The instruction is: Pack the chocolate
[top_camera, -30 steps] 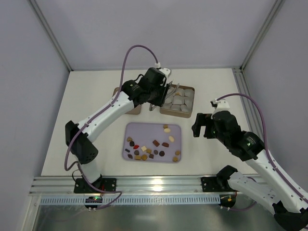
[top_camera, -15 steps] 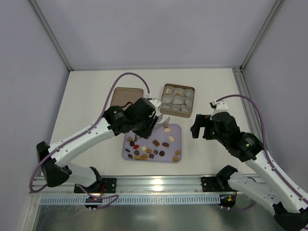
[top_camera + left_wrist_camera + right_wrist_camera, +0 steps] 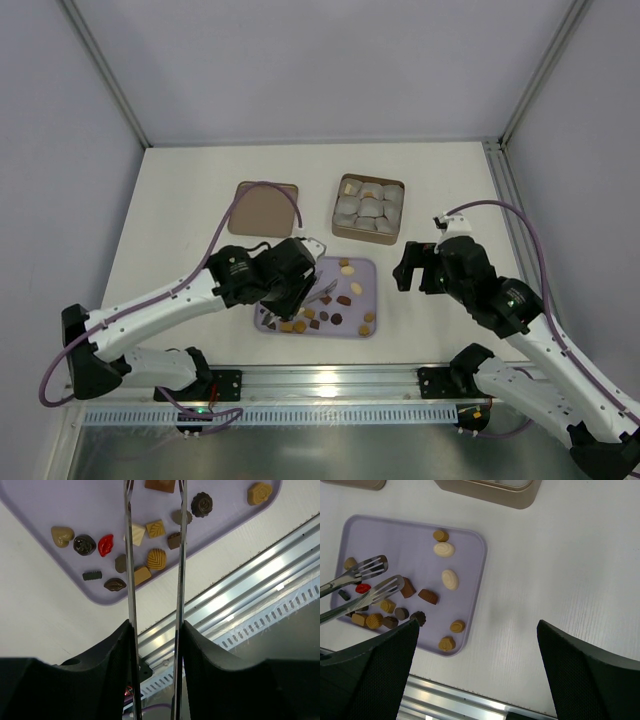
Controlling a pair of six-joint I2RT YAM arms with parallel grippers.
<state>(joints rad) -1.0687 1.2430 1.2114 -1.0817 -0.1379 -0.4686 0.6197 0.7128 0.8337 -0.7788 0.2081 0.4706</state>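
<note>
The chocolate (image 3: 322,300) lies as several small dark, caramel and cream pieces, one red (image 3: 105,545), on a lilac tray (image 3: 300,268). My left gripper (image 3: 288,290) is shut on metal tongs (image 3: 129,555), whose two blades run out between its fingers. The tongs' slotted tips (image 3: 375,577) stand apart low over the tray's left half, a brown piece (image 3: 408,588) just beside them. My right gripper (image 3: 477,625) hangs open and empty above bare table right of the tray (image 3: 420,527). One cream and one tan piece (image 3: 350,188) sit in the box.
A tan box (image 3: 369,208) of pale grey cup liners stands behind the tray, its flat brown lid (image 3: 268,207) to its left. An aluminium rail (image 3: 330,385) runs along the near table edge. Grey walls close off the back and sides.
My left arm has swung back from the box to the lilac tray, carrying the tongs toward the near edge. The right arm has hardly moved.
</note>
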